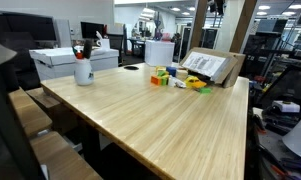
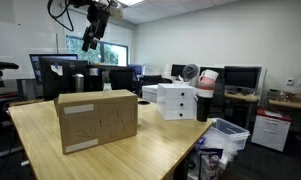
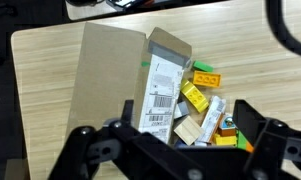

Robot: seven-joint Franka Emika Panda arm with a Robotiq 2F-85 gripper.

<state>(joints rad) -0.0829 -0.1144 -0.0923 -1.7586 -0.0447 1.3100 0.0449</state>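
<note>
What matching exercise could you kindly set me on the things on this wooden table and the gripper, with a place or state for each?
Things:
1. cardboard box
2. white cup
3. gripper
4. coloured blocks

Places or states:
a. high above the table, jaws open and empty
b. lying loose on the table beside the box
c. bears a white printed label
d. stands upright near a table edge, with pens or the like in it

Pairs: 1-c, 2-d, 3-a, 4-b
</note>
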